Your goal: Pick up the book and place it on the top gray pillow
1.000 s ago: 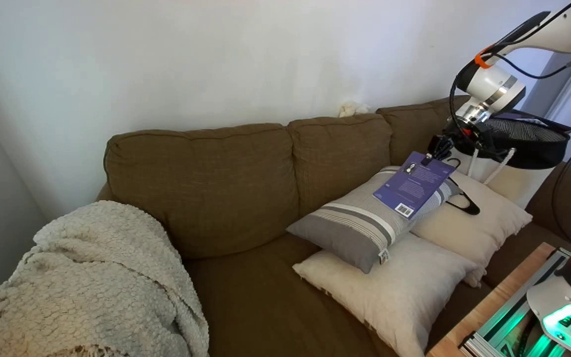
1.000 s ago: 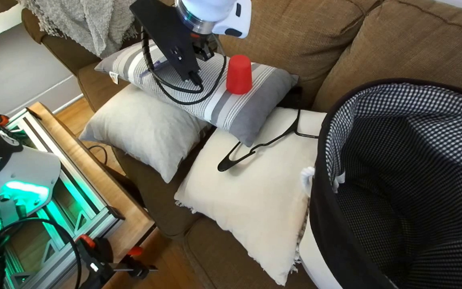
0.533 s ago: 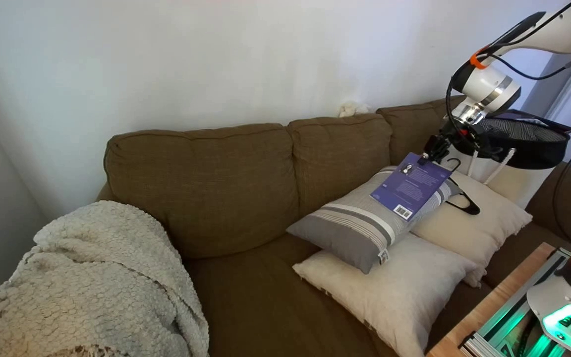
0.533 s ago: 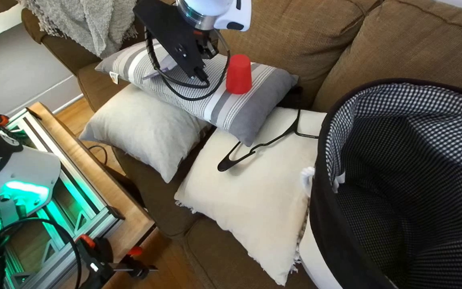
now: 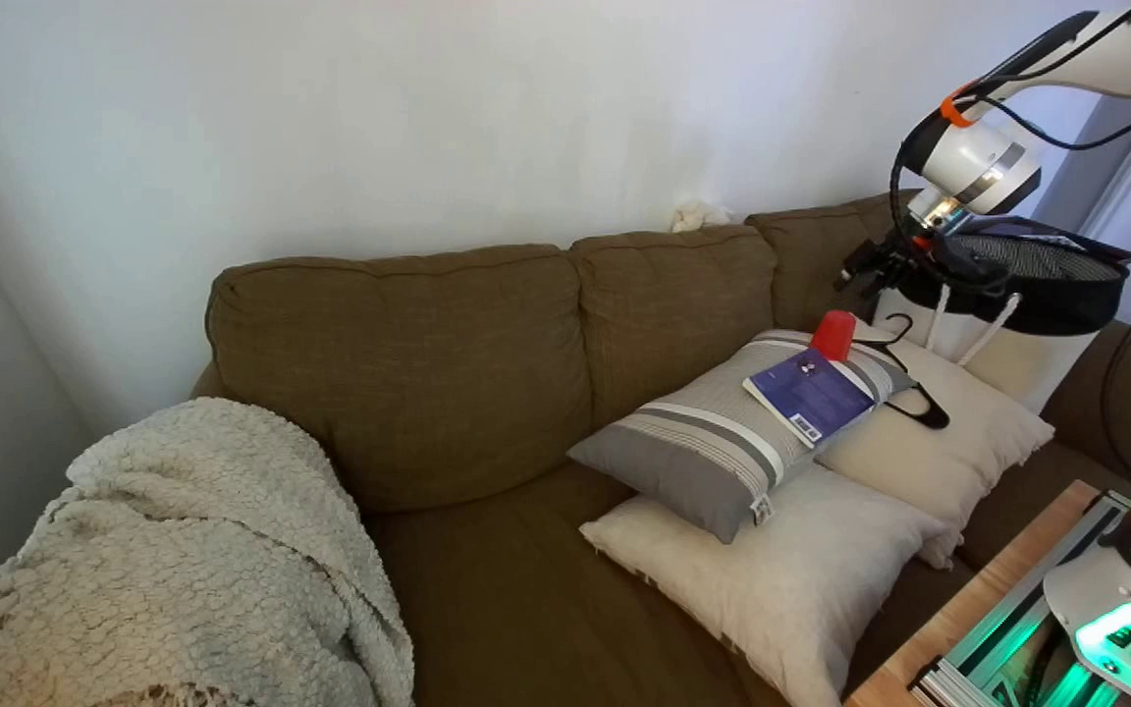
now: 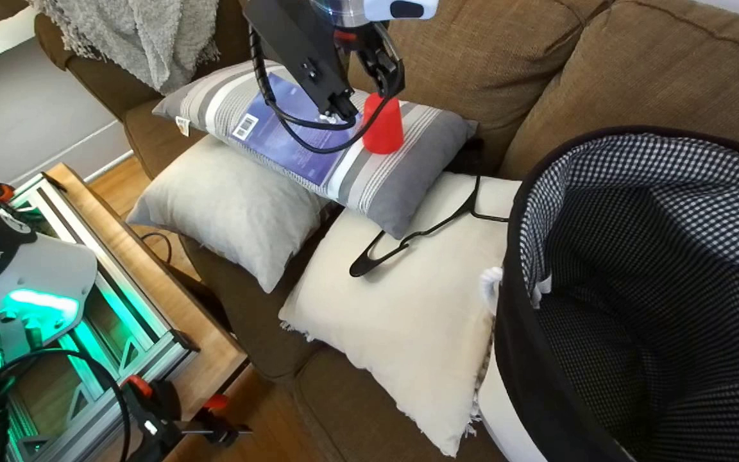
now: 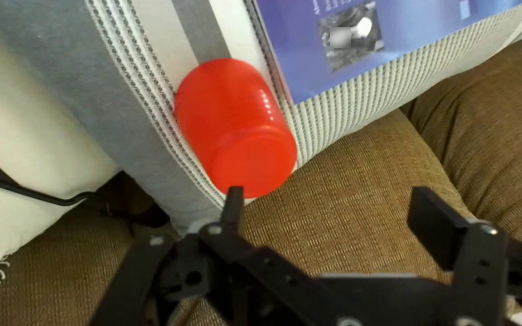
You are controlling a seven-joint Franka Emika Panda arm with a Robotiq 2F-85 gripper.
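The book (image 5: 810,395), purple-blue with a barcode and a small photo, lies on the striped top gray pillow (image 5: 691,454). Both also show in an exterior view, where cables cross in front of the book (image 6: 283,144). My gripper (image 5: 856,273) is above the pillow's far end, apart from the book. In the wrist view the gripper (image 7: 329,203) stands open, its fingers wide apart with only brown couch fabric seen between them. Part of the book (image 7: 297,59) fills the upper right of that view, flat on the pillow (image 7: 84,95).
A red cup (image 6: 383,131) stands upside down on the pillow beside the book, close under the gripper. Cream pillows (image 6: 401,301) lie beneath, one with a black hanger (image 6: 437,226). A dark-rimmed hamper (image 6: 516,308) stands nearby. The couch back (image 5: 408,373) rises behind.
The gripper has opened and let go of the book, which has dropped flat onto the pillow. The arm has since risen and backed off, and the red cup now shows beside the book.
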